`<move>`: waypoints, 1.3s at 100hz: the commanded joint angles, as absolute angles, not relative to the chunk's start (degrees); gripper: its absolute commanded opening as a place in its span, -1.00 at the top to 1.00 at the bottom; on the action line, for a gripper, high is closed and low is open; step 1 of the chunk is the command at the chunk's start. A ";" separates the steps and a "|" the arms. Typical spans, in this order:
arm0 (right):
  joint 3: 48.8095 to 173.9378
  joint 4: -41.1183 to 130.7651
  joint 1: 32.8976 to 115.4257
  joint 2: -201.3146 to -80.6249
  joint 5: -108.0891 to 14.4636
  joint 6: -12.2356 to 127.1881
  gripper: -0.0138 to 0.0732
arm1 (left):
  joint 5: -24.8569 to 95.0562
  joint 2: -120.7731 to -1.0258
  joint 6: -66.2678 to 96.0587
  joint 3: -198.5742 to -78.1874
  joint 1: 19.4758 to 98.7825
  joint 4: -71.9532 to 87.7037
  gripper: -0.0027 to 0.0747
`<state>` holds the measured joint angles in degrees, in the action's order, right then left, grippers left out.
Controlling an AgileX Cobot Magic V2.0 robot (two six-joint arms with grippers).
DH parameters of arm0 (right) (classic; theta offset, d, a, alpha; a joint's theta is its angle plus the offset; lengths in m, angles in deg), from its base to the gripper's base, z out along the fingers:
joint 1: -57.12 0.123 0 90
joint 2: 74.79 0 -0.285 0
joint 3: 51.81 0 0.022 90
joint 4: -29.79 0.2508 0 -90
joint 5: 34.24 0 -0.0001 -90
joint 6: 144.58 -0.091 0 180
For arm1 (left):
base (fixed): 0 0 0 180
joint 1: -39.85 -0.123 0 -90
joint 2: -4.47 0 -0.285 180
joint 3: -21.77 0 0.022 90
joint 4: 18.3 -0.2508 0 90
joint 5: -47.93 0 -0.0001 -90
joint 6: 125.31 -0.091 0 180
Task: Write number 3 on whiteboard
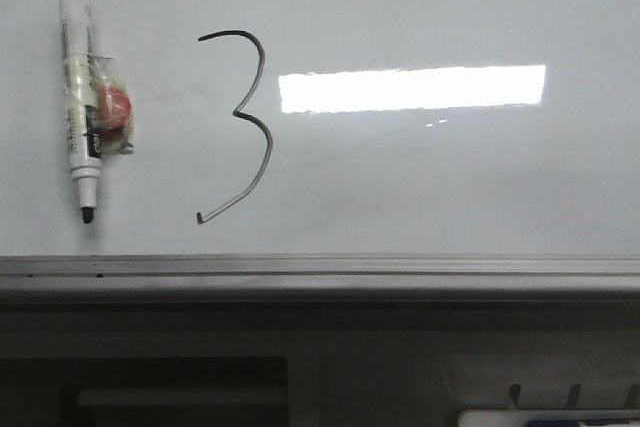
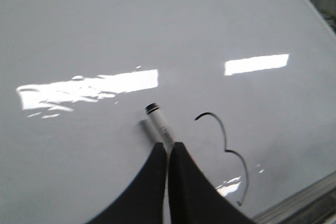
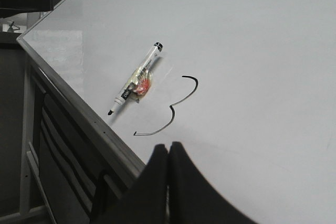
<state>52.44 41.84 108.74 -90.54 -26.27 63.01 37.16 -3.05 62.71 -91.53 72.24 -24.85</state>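
Note:
The number 3 (image 1: 237, 115) is drawn in thin black line on the whiteboard (image 1: 450, 177), left of a bright rectangular reflection (image 1: 410, 87). A white marker pen (image 1: 78, 97) with a black tip lies on the board left of the 3, with a red blob in clear wrap (image 1: 113, 107) stuck to it. Neither gripper shows in the front view. My left gripper (image 2: 169, 145) is shut and empty above the board; the marker (image 2: 160, 125) and the 3 (image 2: 226, 149) lie beyond its tips. My right gripper (image 3: 169, 146) is shut and empty near the board's lower edge, with the 3 (image 3: 171, 108) and marker (image 3: 137, 82) beyond it.
A grey metal rail (image 1: 320, 272) runs along the board's near edge, with a dark frame below it. A white object (image 1: 545, 417) sits at the bottom right under the rail. The board's edge and dark stand (image 3: 63, 129) show in the right wrist view.

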 commanded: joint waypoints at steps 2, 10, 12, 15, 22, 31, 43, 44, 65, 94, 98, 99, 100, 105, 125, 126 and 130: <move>54.00 41.73 108.57 -91.02 -21.61 62.85 0.82 | 37.91 -3.53 61.19 -92.95 65.87 -21.46 0.99; 54.00 41.73 108.57 -91.02 -21.61 62.85 0.82 | 37.47 -3.53 58.56 -92.54 58.77 -19.48 0.99; 54.00 41.73 108.57 -91.02 -21.61 62.85 0.82 | 37.47 -3.53 57.57 -92.28 57.62 -18.66 0.99; 54.00 41.73 108.57 -91.02 -21.61 62.85 0.82 | 37.60 -3.53 56.75 -91.83 54.84 -17.13 0.99; 54.00 41.73 108.57 -91.02 -21.61 62.85 0.82 | 38.30 -3.53 55.33 -90.17 50.12 -15.70 0.99; 54.00 41.73 108.57 -91.02 -21.61 62.85 0.82 | 39.04 -3.53 54.69 -87.12 46.11 -15.70 0.99; 54.00 41.73 108.57 -91.02 -21.61 62.85 0.82 | 39.04 -3.31 54.69 -83.20 43.08 -15.70 0.99; 54.00 41.73 108.57 -91.02 -21.61 62.85 0.82 | 39.04 -3.14 54.69 -82.97 42.97 -15.70 0.99; 54.00 41.73 108.57 -91.02 -21.61 62.85 0.82 | 31.16 -1.63 55.05 -80.28 42.01 -15.83 0.99; 54.00 41.73 108.57 -91.02 -21.61 62.85 0.82 | 31.17 -1.63 55.67 -80.28 42.01 -15.69 0.99; 54.00 41.73 108.57 -91.02 -21.61 62.85 0.82 | 31.17 -1.63 55.67 -80.28 42.01 -15.69 0.99; 54.00 41.73 108.57 -91.02 -21.61 62.85 0.82 | 31.17 -1.63 55.67 -80.28 42.01 -15.69 0.99; 54.00 41.73 108.57 -91.02 -21.61 62.85 0.82 | 31.17 -1.63 55.67 -80.28 42.01 -15.69 0.99; 54.00 41.73 108.57 -91.02 -21.61 62.85 0.82 | 31.17 -1.63 55.67 -80.28 42.01 -15.69 0.99; 54.00 41.73 108.57 -91.02 -21.61 62.85 0.82 | 31.17 -1.63 55.67 -80.28 42.01 -15.69 0.99; 54.00 41.73 108.57 -91.02 -21.61 62.85 0.82 | 31.17 -1.63 55.67 -80.28 42.01 -15.69 0.99; 54.00 41.73 108.57 -91.02 -21.61 62.85 0.82 | 31.17 -1.63 55.67 -80.28 42.01 -15.69 0.99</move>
<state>52.44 41.84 108.74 -90.54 -26.16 62.99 28.62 -3.05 55.14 -80.97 42.12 -16.29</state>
